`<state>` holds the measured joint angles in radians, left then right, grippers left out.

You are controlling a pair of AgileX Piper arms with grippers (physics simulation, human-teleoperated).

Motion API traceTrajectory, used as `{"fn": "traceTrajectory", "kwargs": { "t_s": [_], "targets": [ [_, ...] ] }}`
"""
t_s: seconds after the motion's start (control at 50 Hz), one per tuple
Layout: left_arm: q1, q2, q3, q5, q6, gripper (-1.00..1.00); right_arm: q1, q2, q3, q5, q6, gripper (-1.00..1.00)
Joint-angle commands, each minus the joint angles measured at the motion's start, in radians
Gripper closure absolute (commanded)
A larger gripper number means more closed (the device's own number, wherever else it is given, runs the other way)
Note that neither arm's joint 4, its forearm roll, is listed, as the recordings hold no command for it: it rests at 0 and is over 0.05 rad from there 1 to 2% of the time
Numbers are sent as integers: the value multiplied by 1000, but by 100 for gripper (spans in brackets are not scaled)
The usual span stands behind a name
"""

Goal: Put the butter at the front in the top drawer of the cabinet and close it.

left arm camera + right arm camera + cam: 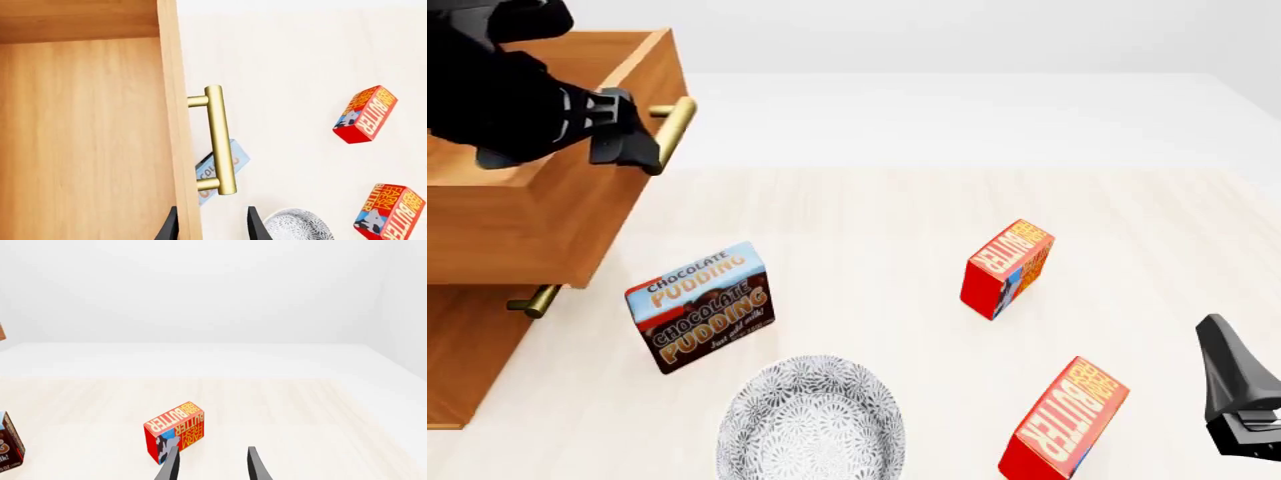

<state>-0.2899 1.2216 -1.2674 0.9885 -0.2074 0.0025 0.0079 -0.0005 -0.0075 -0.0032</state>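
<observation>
The cabinet (521,240) stands at the left with its top drawer (561,215) pulled out and its inside (87,140) bare. My left gripper (627,150) is open, and its fingers (170,227) straddle the drawer's front panel and brass handle (219,140) without touching them. The front butter (1065,420) stands near the table's front, right of the bowl, and also shows in the left wrist view (390,212). My right gripper (1225,345) is open and empty, to its right. The other butter (1008,268) stands farther back. The right wrist view shows one butter (175,437), seemingly the farther one.
A chocolate pudding box (701,305) stands just right of the cabinet, below the open drawer's handle. A patterned grey bowl (811,420) sits at the front centre. The lower drawer's handle (534,300) pokes out under the open drawer.
</observation>
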Motion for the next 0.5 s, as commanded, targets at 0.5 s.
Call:
{"fn": "traceTrajectory", "kwargs": {
  "t_s": [0.5],
  "targets": [
    [-133, 52, -47, -26, -30, -100, 0, 0, 0, 1, 1, -100]
  ]
}}
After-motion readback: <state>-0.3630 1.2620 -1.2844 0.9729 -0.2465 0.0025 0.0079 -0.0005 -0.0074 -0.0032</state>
